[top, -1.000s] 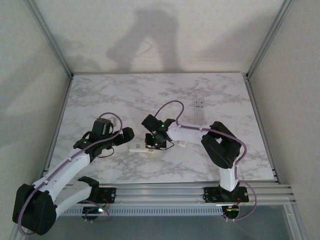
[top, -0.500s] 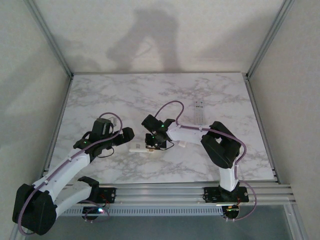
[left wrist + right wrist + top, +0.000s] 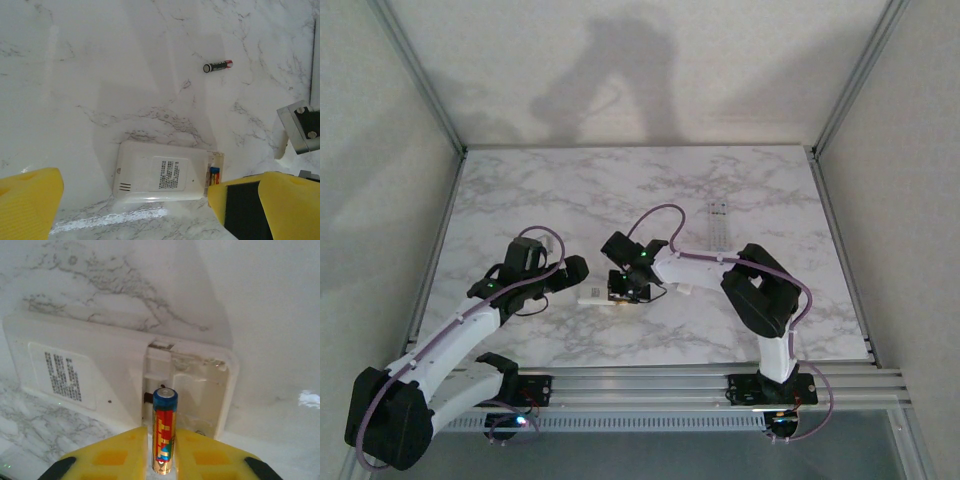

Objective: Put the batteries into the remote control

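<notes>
**Remote control** (image 3: 75, 365): white, lying back-up on the bench (image 3: 90, 55). Its battery compartment (image 3: 200, 385) is uncovered, directly ahead of the right gripper (image 3: 162, 440).

**Battery, first** (image 3: 165, 427): blue, red and gold, standing between the right jaws, its far end reaching over the compartment's left-hand slot. The jaws sit close on either side. We cannot tell whether they are grasping it or have let it go.

**Battery, second** (image 3: 217, 66): dark with a red end, loose on the bench well beyond the left gripper (image 3: 132, 187) and apart from the remote control.

**Left gripper**: jaws released wide, nothing in them. The remote control lies between them and just ahead.

**Progress, as we judge it**: the first battery is at the mouth of its slot but not lying flat. The slot to its right looks bare. Still to do: seat the first battery, then fetch the second from the bench and load it.
</notes>
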### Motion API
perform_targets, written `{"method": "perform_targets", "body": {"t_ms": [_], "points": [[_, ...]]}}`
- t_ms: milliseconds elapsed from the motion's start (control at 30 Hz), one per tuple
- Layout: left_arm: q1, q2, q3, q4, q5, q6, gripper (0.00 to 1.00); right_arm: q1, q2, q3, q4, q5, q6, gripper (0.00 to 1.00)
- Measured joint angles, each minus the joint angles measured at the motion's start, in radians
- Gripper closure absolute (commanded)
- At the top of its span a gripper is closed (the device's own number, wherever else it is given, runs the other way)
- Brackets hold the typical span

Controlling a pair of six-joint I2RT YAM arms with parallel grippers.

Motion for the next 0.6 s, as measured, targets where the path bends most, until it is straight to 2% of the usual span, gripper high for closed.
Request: {"method": "perform_targets", "body": {"t_ms": [300, 600], "points": [[0.000, 0.000, -0.001, 0.000, 0.000, 0.000, 0.01, 0.005, 0.000, 0.000, -0.002, 0.003, -0.001, 0.82], [0.000, 0.001, -0.002, 0.008, 0.000, 0.000, 0.01, 0.005, 0.001, 0.002, -0.036, 0.027, -0.013, 0.75]]}}
